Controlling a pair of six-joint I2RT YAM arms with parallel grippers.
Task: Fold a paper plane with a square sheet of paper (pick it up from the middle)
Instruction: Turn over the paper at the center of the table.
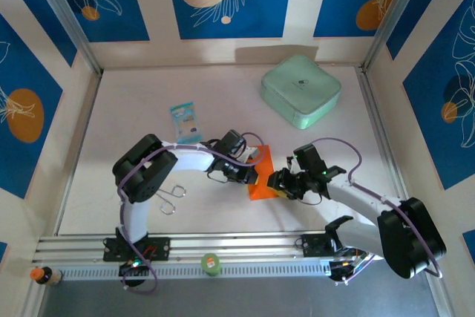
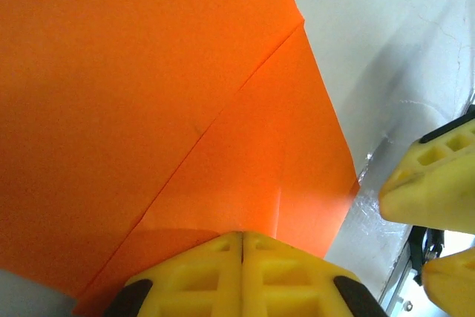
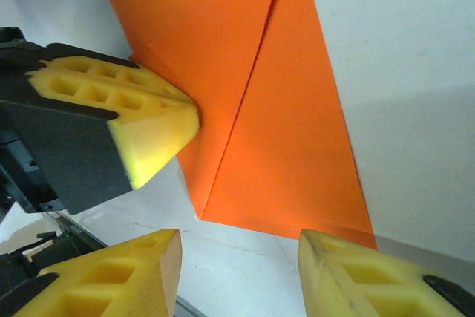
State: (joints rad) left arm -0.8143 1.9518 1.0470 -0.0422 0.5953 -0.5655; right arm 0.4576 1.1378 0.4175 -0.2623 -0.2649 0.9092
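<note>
The square sheet of paper (image 1: 263, 180), bright orange, lies flat on the white table between the two arms, folded with diagonal flaps and creases (image 2: 223, 109) (image 3: 282, 109). My left gripper (image 2: 243, 246) is shut, its yellow fingertips together and pressed down on the sheet's near edge. In the right wrist view one of those fingers (image 3: 141, 120) rests on the paper's left flap. My right gripper (image 3: 241, 265) stands open just off the sheet's short end, with bare table between its fingers. Its right fingertip (image 3: 349, 272) is next to the paper's corner.
A mint-green box (image 1: 300, 91) sits at the back right. A small blue-and-white packet (image 1: 185, 122) lies behind the left arm. Wire clips (image 1: 172, 194) lie by the left arm. A green-topped object (image 1: 211, 263) and a small bottle (image 1: 44, 275) are by the front rail.
</note>
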